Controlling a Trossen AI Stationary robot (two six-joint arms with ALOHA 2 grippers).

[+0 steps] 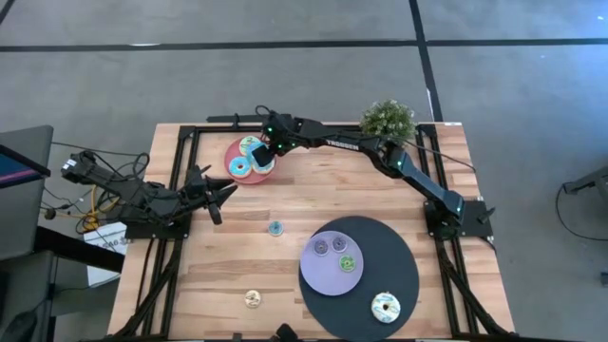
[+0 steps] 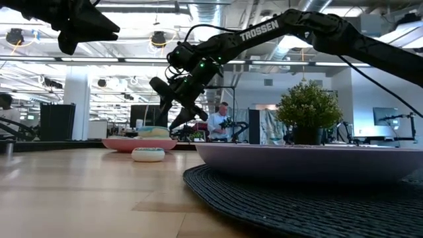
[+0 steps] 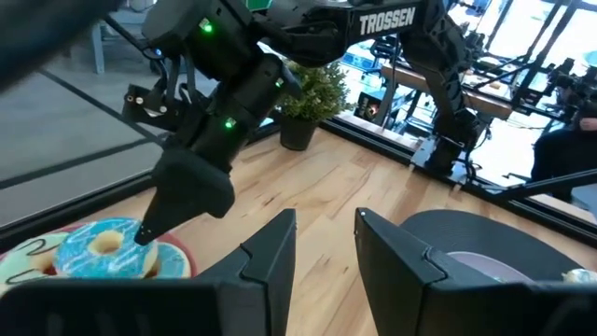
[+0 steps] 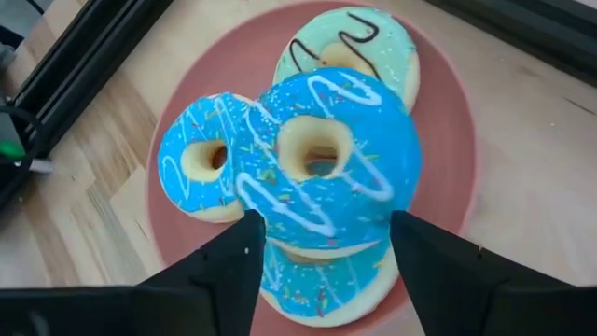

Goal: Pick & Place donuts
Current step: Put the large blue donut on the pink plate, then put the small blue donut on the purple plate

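- The right gripper [image 1: 258, 152] is seen extended over the pink plate [image 1: 231, 155], which lies near the far left corner of the desk [image 1: 285, 204].
- Its fingers [image 4: 219, 271] are spread apart on either side of a blue iced donut [image 4: 326, 168]; no grasp is shown, the donut resting on the other donuts stacked on the plate.
- A second blue donut [image 4: 201, 168] and a pale green donut with dark icing lines [image 4: 359, 42] are also lying on that plate.
- The left gripper [image 1: 226, 193] is held above the left edge of the desk, with its fingers [image 3: 270, 257] parted by a narrow gap and nothing between them.
- A small teal donut [image 1: 275, 228] is lying on the bare wood near the middle of the desk.
- A tan donut [image 1: 253, 299] is found near the near edge.
- A lavender plate [image 1: 318, 280], set on a dark round mat [image 1: 404, 261] toward the near right corner, carries a purple donut [image 1: 322, 247], another purple one [image 1: 339, 245] and a green donut [image 1: 349, 264].
- A cream-white donut [image 1: 386, 306] is resting on the mat by the near edge.
- A potted plant [image 1: 388, 120] stands at the far right corner.
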